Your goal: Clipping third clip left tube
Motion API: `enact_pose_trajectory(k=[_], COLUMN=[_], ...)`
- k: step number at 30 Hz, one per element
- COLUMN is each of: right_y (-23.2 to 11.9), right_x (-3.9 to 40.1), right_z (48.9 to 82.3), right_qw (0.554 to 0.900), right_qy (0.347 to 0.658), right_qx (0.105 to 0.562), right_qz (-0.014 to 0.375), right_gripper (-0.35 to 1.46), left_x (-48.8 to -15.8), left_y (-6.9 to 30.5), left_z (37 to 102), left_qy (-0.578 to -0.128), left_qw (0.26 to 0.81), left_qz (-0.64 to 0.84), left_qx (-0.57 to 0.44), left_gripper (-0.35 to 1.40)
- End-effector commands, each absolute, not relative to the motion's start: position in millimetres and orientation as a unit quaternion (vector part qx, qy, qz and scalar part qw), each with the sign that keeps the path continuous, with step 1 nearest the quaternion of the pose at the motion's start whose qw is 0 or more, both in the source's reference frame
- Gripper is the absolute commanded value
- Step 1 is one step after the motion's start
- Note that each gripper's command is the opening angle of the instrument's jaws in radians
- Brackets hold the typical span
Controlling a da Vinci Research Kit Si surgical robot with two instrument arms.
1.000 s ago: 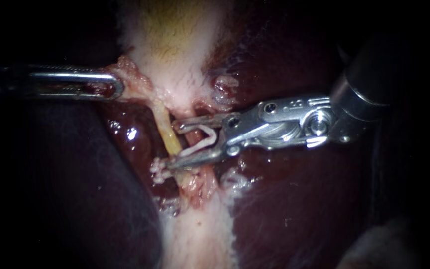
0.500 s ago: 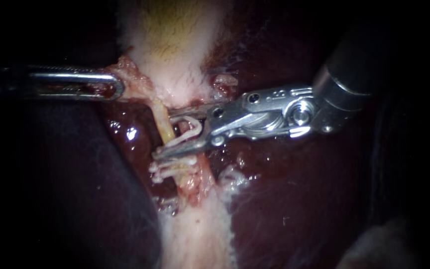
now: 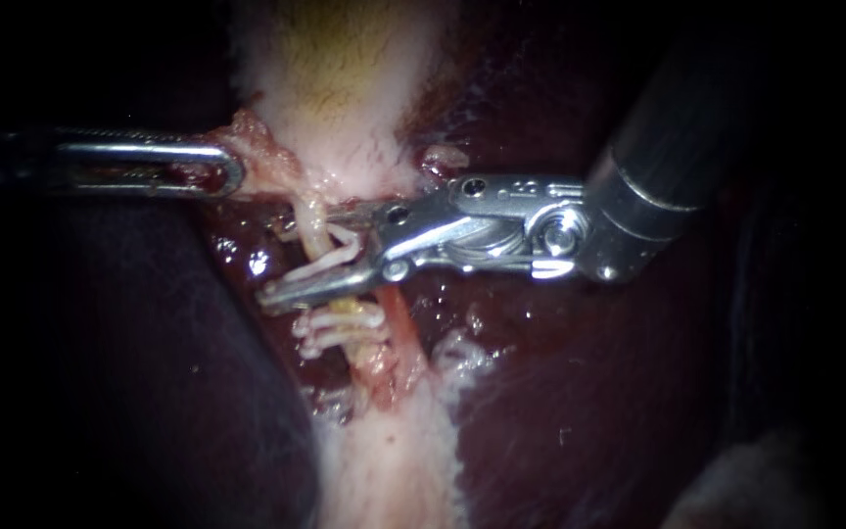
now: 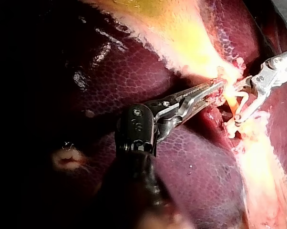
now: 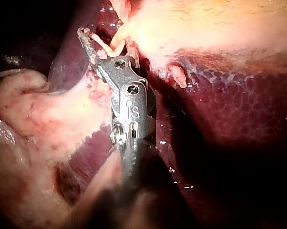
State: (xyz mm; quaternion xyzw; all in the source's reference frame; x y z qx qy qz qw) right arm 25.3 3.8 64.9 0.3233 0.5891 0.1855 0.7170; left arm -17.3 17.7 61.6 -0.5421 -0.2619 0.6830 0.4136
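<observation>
Pale yellow left tube (image 3: pixel 313 217), central, is straddled by an open white V-shaped clip (image 3: pixel 330 257) held in the spread end effector of the right instrument (image 3: pixel 276 263); that of the left instrument (image 3: pixel 229 169) is clamped on pink tissue (image 3: pixel 255 145) at 10 o'clock. Incomplete encirclement risks partial closure.

Your right instrument (image 3: pixel 281 257) is bright polished metal from pincer to hinge, glinting hard; its shaft (image 3: pixel 678 118) is dark and matt behind a shiny collar. The clip (image 3: pixel 330 260) looks like smooth white plastic, as do the clips (image 3: pixel 340 328) on the moist, slick tube (image 3: pixel 313 230). Your left instrument (image 3: pixel 227 168) is glossy metal with finely ridged teeth. The liver (image 3: pixel 560 392) is wet, glossy and finely netted. The gallbladder (image 3: pixel 345 88) looks matt with fuzzy edges, and the frayed tissue (image 3: pixel 257 147) is rough.
</observation>
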Motion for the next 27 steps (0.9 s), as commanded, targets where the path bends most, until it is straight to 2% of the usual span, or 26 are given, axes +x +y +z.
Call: enact_pose_trajectory(k=[1,11,27], right_y=[3.9,3.3,3.4], right_x=[25.2,25.3,24.3], right_z=[64.3,61.0,61.1], right_qw=[0.713,0.698,0.694], right_qy=[0.592,0.606,0.601], right_qx=[0.326,0.333,0.344], right_qz=[0.187,0.187,0.195], right_gripper=[0.49,0.48,0.3], left_x=[-17.3,-17.2,-17.2], left_y=[17.7,17.8,17.9], left_z=[61.6,61.8,61.9], left_qy=[-0.262,-0.262,-0.263], left_qw=[0.414,0.413,0.413], left_qz=[0.683,0.683,0.683], left_qx=[-0.542,-0.542,-0.542], left_gripper=[-0.35,-0.35,-0.35])
